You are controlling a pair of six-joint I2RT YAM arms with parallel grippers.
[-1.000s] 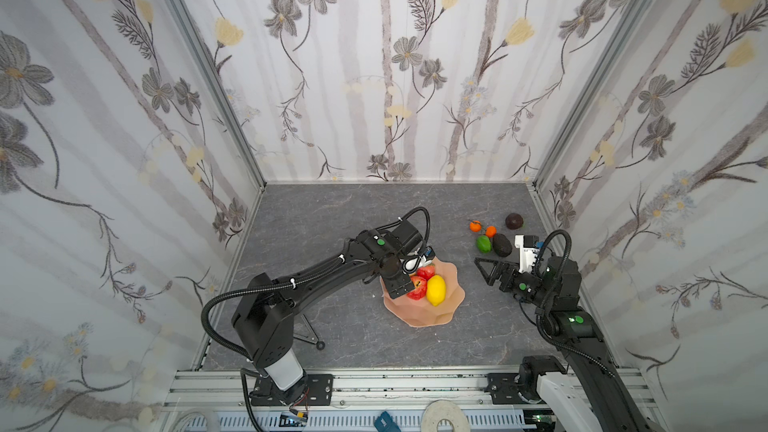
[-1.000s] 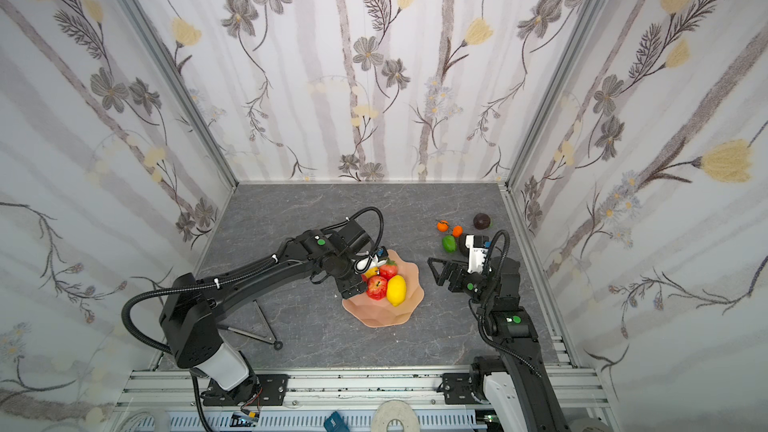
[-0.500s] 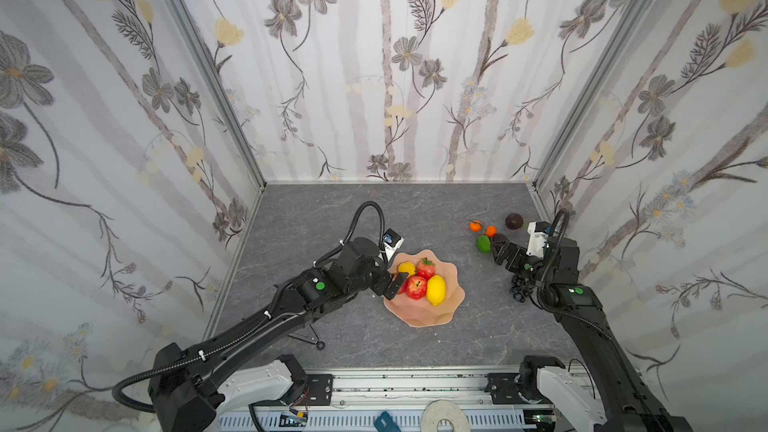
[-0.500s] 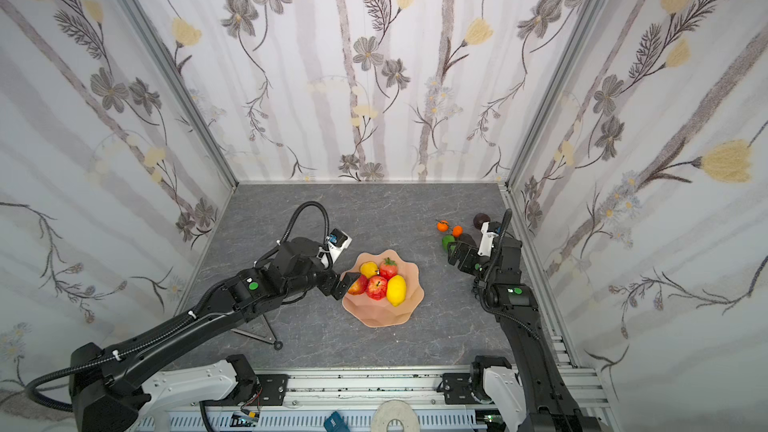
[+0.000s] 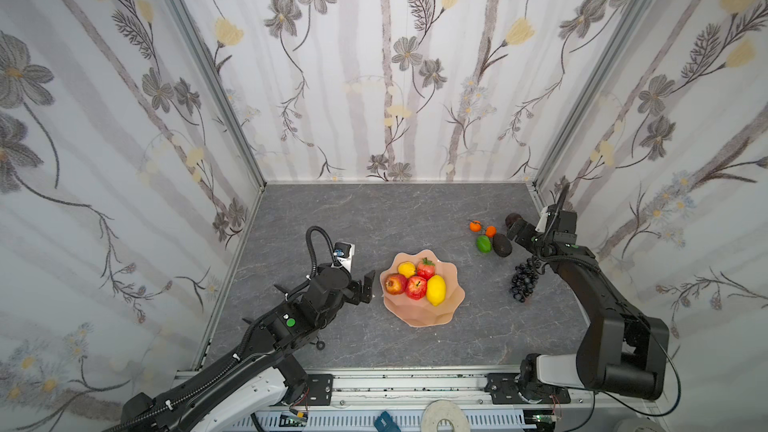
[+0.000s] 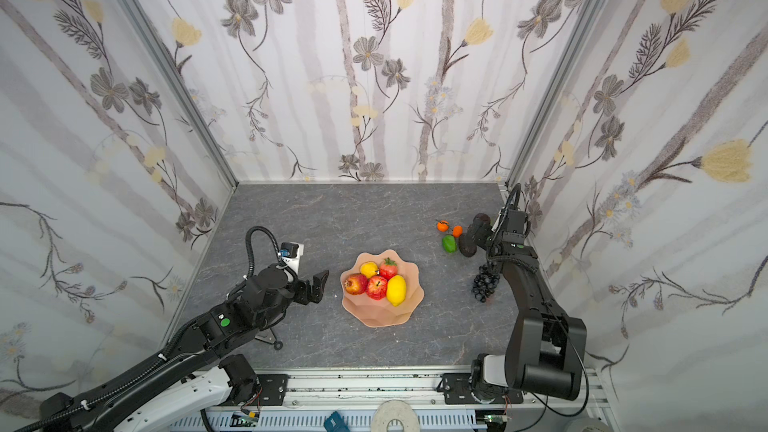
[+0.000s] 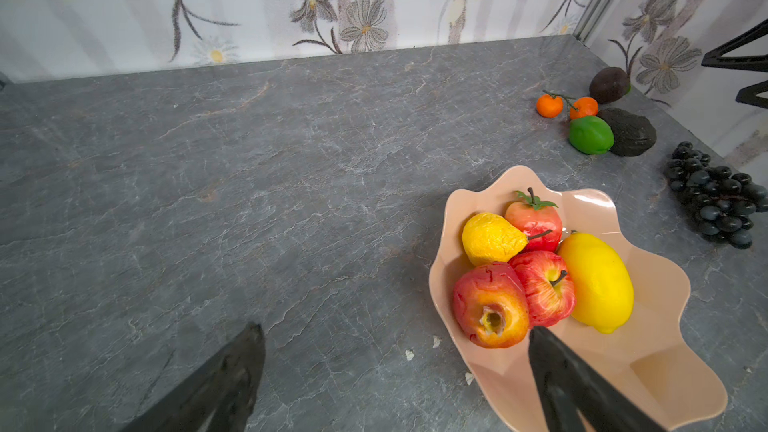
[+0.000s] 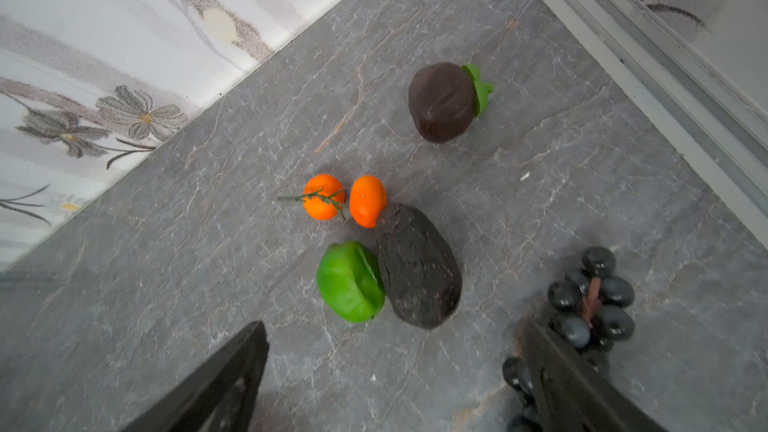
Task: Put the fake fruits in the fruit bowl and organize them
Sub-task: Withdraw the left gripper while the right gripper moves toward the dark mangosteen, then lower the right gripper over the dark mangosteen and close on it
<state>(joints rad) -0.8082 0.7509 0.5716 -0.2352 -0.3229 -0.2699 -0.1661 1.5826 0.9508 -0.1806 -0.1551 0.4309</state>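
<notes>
In a top view I hold the left pincer [image 5: 365, 288] wide and empty just left of the fruit bowl [image 5: 415, 322], lower centre, its five fruits [image 5: 415, 286] bunched upper-left, leaving room, I judge, while the right pincer [image 5: 514, 230], also wide, hangs near the avocado [image 5: 502, 245] and lime [image 5: 483, 243] at right, ready to straddle one.

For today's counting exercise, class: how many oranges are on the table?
2. Both lie together on the table, outside the bowl: the twig orange, and the plain orange next to the avocado beside the lime. None appears hidden.
</notes>
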